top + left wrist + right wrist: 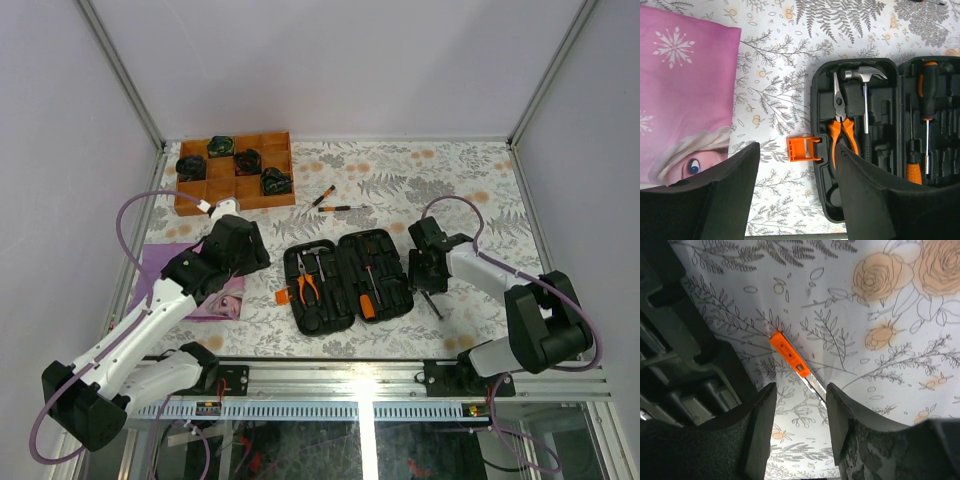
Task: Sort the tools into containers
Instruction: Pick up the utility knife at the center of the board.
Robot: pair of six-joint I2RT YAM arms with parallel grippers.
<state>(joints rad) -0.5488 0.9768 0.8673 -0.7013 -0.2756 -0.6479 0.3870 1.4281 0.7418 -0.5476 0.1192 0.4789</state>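
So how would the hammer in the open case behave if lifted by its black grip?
Probably head-heavy: the hammer has a steel claw head on a thin shaft, so it may tip head-down. Likely rigid throughout. It sits in a moulded slot of the case, so it may resist coming out.

Wooden tray (pixel 271 151), pink cloth (pixel 685 75)

Soft, even overhead light covers the white floral-printed tablecloth (pixel 460 190), with only faint shadows and one white glare streak on the silver aluminium rail (pixel 366 376). Both wrist views are bright and sharp on the cloth. The black fingers (pixel 880 195) of the left gripper (pixel 797 147) look dark and slightly soft, and the polished steel hammer head (pixel 865 74) catches a highlight.
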